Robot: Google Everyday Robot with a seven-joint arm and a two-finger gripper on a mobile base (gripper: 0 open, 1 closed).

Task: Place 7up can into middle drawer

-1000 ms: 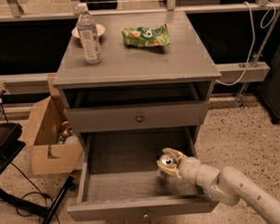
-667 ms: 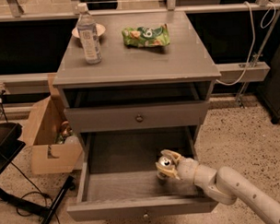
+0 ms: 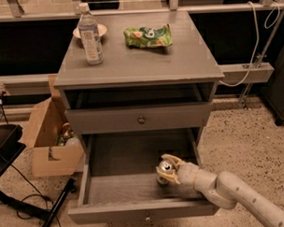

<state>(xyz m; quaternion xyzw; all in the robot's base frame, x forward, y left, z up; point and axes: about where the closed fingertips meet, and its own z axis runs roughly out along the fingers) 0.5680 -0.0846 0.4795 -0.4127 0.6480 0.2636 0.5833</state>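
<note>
1. Grey wood fills most of my view: a cabinet (image 3: 140, 68) standing on a speckled floor (image 3: 246, 144), its flat top turned up toward my camera.
2. The middle drawer (image 3: 126, 190) is pulled well out toward me. Its long shallow tray is open from above, and a small round knob (image 3: 146, 218) sits on its front panel.
3. My arm (image 3: 238, 196), pale and jointed, comes in from the lower right and crosses the drawer's front right corner into the tray.
4. A cardboard box (image 3: 47, 137) sits on the floor just left of the cabinet with its flaps open.
5. Above the open tray, the upper drawer front (image 3: 109, 120) is closed.
6. A green snack bag (image 3: 147, 36) lies flat on the cabinet top, toward the back.
7. A clear water bottle (image 3: 89, 35) stands upright at the back left of the top, with a small plate (image 3: 100, 29) just behind it.
8. My gripper (image 3: 165, 169) is inside the tray, in its right half. Its two fingers are opening on either side of the can to release it.
9. The 7up can (image 3: 163, 167) is in the middle drawer, roughly upright between the fingers, with its top showing to me. Its base is low over the tray floor, but I cannot tell whether it touches.
</note>
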